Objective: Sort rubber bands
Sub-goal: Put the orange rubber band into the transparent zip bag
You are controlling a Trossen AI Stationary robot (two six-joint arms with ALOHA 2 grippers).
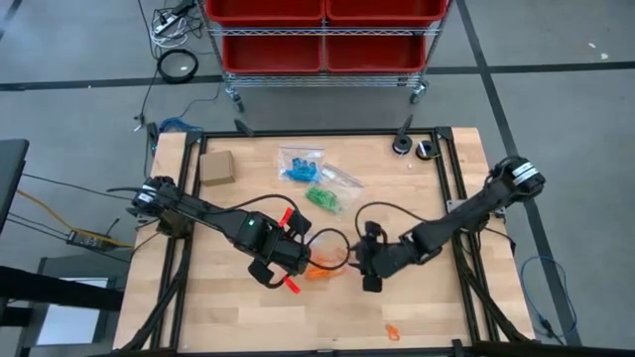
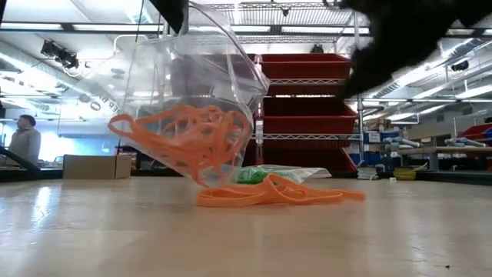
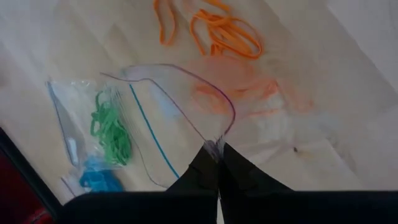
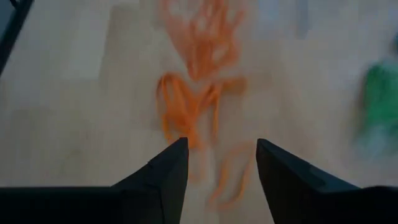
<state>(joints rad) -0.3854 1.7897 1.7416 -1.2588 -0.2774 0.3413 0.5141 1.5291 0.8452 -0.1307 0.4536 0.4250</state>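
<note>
While my left gripper pinches clear bag rim, lifted so mouth gapes, my right gripper hovers spread over loose orange rubber bands, centre frame, ready for loading.

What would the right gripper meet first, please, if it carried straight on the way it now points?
Most likely the loose orange rubber bands lying on the table. The right gripper is open, and the bands sit directly ahead between its fingers; the gap left is hard to judge.
</note>
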